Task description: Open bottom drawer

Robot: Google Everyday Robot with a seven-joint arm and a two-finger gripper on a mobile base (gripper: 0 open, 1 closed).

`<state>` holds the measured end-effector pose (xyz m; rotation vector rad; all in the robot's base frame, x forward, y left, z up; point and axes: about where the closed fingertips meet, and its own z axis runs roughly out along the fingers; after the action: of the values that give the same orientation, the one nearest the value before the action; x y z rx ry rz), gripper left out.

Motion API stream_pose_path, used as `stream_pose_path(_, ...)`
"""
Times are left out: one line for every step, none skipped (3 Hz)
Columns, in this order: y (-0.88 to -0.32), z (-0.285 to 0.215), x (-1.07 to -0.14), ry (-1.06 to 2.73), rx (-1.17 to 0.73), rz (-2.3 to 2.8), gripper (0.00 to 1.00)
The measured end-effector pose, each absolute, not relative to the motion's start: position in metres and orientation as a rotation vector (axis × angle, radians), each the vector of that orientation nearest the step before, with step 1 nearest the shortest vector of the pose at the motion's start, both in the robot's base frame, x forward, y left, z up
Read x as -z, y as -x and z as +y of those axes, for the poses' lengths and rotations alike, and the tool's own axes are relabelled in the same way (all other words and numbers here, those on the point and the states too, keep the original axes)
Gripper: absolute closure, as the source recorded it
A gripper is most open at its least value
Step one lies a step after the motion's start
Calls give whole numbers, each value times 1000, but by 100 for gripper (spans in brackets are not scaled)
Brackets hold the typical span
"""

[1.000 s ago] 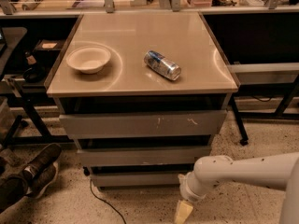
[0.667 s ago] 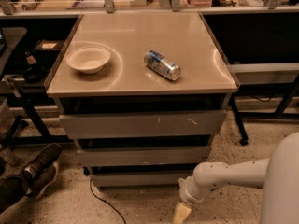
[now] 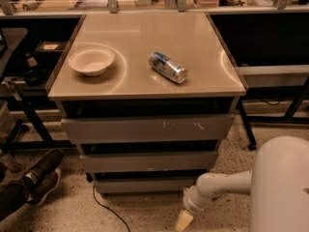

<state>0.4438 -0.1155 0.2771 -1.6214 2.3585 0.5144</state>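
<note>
The bottom drawer (image 3: 145, 184) is the lowest and narrowest of three plain grey fronts on the cabinet, near the floor, and it looks closed. My gripper (image 3: 183, 221) is low at the bottom of the view, just below and right of that drawer's right end, pointing down toward the floor. My white arm (image 3: 222, 187) reaches in from the lower right.
The cabinet top (image 3: 145, 76) holds a white bowl (image 3: 91, 61) and a can lying on its side (image 3: 167, 67). Above the bottom drawer are a middle front (image 3: 149, 161) and a scratched top front (image 3: 147, 128). Shoes (image 3: 41, 170) and a black cable (image 3: 104, 207) lie on the floor at left.
My arm has swung closer to the camera, its white body now filling the lower right. The gripper stays low by the bottom drawer's right end. The drawers have not moved.
</note>
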Motion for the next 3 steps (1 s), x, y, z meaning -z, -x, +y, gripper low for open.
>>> stream_pose_path(-462,-116,-255,1622,-491,2350,0)
stream_pose_path(-503,-117,-227,1652,-387,2330,0)
stream_pose_path(-504,-116,-227,1653,-386,2329,0)
